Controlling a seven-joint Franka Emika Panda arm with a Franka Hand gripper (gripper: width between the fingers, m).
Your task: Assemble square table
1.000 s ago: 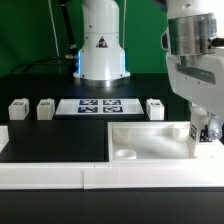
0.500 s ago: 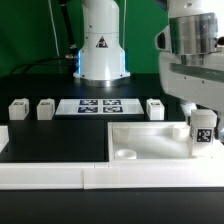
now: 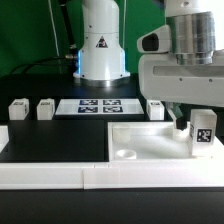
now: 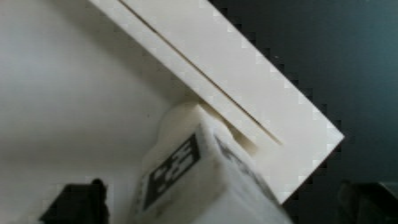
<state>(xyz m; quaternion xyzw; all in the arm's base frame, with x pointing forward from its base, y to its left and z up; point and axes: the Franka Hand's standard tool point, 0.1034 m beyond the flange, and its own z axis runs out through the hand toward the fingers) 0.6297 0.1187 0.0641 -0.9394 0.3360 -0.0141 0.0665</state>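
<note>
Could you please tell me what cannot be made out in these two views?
- Upright white tagged leg: in the exterior view it hides whether its base sits in a socket of the white square plastic slab; the wrist view is blurred.
- Gripper: the upright tagged leg covers part of it in the exterior view; the wrist view's edge crops its dark fingertips.
- Three small white legs on the black table: tags too small in the exterior view.

We see a black bench [image 3: 50,140]. Along its far side lie two white legs [image 3: 17,110] [image 3: 45,109], the marker board [image 3: 98,106] and a third leg [image 3: 156,108]. Nearer us, the white slab [image 3: 150,150] lies on the exterior view's right, just behind the long rail [image 3: 60,178].
</note>
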